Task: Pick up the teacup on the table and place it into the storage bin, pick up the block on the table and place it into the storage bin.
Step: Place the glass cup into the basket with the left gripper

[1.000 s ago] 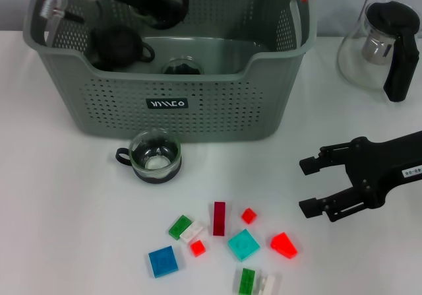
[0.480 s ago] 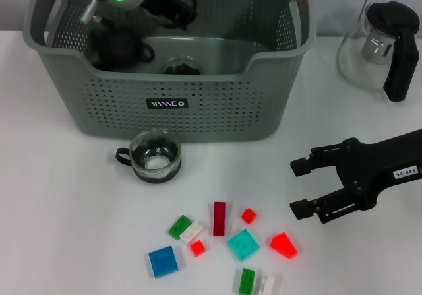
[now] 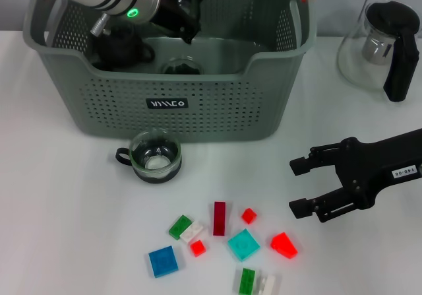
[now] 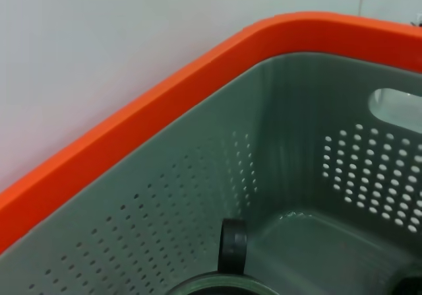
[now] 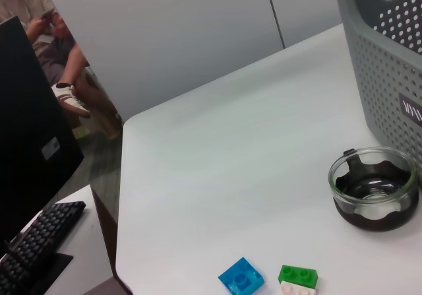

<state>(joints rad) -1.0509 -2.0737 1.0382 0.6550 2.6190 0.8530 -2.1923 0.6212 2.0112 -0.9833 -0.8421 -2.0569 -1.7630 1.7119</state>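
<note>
A glass teacup (image 3: 155,156) with a dark base and handle stands on the table just in front of the storage bin (image 3: 198,110); the right wrist view shows this teacup (image 5: 374,189) too. Several coloured blocks lie nearer me, among them a dark red block (image 3: 219,218), a teal block (image 3: 244,244) and a red block (image 3: 283,245). My right gripper (image 3: 295,187) hovers open just right of the blocks, holding nothing. My left gripper (image 3: 178,10) hangs over the bin's back middle. Two dark cups (image 3: 119,47) sit inside the bin.
A glass teapot (image 3: 382,44) with a black lid and handle stands at the far right. A blue block (image 3: 163,261) and green-and-white bricks (image 3: 184,228) lie at the front. The left wrist view shows the bin's orange rim (image 4: 198,84) and a cup handle (image 4: 232,245).
My left arm has swung to the right over the back of the bin. My right gripper has slid a little to the left, closer to the blocks, still open.
</note>
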